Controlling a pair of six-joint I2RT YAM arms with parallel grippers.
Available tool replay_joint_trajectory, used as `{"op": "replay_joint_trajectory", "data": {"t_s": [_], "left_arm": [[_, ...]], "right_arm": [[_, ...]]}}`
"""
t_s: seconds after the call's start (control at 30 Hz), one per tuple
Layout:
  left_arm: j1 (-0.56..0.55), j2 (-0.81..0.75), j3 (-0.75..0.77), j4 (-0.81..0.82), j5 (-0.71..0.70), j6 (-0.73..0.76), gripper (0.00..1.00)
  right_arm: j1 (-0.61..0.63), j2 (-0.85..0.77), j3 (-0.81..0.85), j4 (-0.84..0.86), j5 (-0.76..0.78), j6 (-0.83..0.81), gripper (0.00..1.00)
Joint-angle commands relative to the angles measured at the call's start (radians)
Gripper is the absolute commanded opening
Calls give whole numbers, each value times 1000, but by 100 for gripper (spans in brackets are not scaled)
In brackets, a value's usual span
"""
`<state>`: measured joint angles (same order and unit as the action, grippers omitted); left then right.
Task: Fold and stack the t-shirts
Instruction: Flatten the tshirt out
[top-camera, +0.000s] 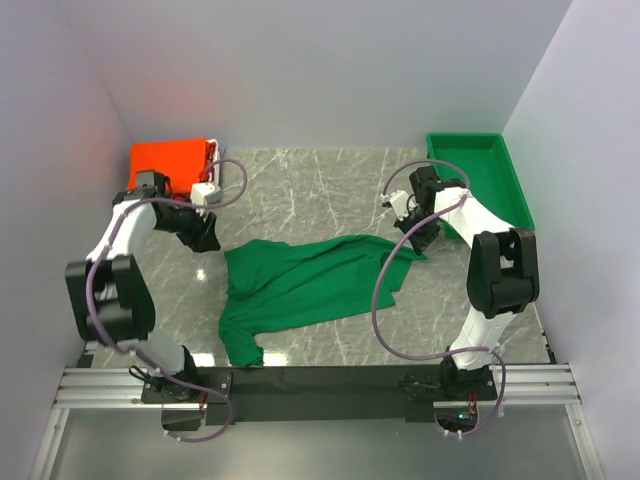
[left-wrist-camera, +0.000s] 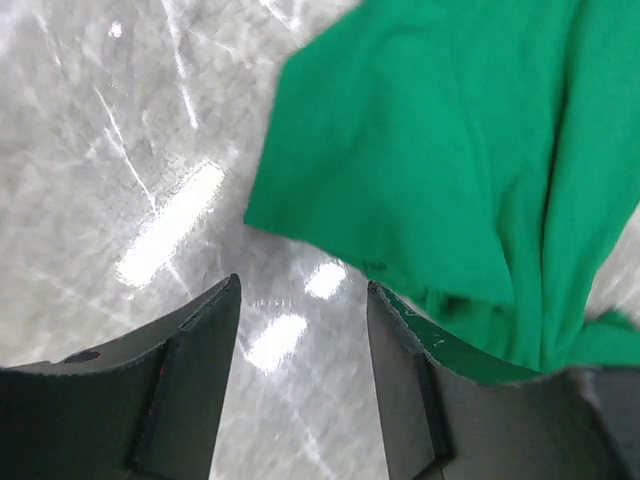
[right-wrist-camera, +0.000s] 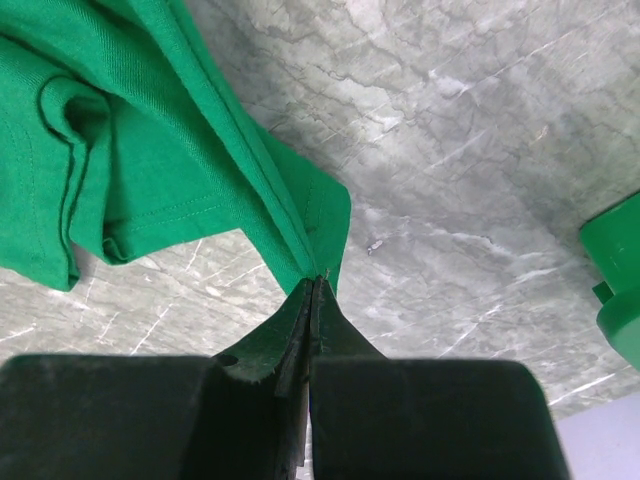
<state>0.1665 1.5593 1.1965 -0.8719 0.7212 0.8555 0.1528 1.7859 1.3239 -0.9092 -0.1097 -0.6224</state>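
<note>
Green t-shirt (top-camera: 300, 285) rumpled on marble top (top-camera: 300, 190), not flat. R gripper (right-wrist-camera: 312, 290) clamped on its hem; L gripper (left-wrist-camera: 300, 300) jaws apart, empty, just short of cloth corner. Pinch corner w/ L, pull taut & level before folding. Orange t-shirts (top-camera: 168, 160) far-left corner, likely stack spot

Greens, orange-red and veined grey
The green t-shirt (top-camera: 310, 285) is plain; the orange-red t-shirts (top-camera: 168, 165) are bright; the tray (top-camera: 482, 168) is green; the table (top-camera: 300, 190) is grey marble veined white.

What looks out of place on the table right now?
The green t-shirt lies rumpled and skewed, one end bunched. Only the right gripper pinches its edge; the left gripper is open and empty.
</note>
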Motion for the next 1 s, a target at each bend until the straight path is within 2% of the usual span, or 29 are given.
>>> {"op": "replay_joint_trajectory", "data": {"t_s": [0.0, 0.07, 0.17, 0.37, 0.6, 0.73, 0.87, 0.9, 0.97], "left_arm": [[-7, 118, 84, 59, 17, -226, 60], [-9, 152, 104, 140, -9, -339, 59], [-45, 182, 103, 207, -71, -409, 57], [-151, 228, 63, 313, -190, -504, 59], [-269, 314, 75, 416, -233, -570, 67], [-314, 343, 72, 433, -220, -587, 67], [-318, 381, 77, 423, -197, -618, 59], [-314, 384, 80, 421, -200, -618, 49], [-308, 375, 78, 425, -201, -618, 37]], "right_arm": [[4, -17, 35, -8, -4, -7, 0], [5, -16, 40, -7, -11, 3, 0], [5, -10, 47, -16, -19, 13, 0], [4, 4, 60, -22, -21, 13, 0], [5, 23, 75, -31, -24, 15, 0], [4, 26, 77, -30, -19, 10, 0], [5, 27, 77, -26, -19, 9, 0], [5, 29, 77, -25, -21, 9, 0], [4, 27, 77, -23, -21, 9, 0]]}}
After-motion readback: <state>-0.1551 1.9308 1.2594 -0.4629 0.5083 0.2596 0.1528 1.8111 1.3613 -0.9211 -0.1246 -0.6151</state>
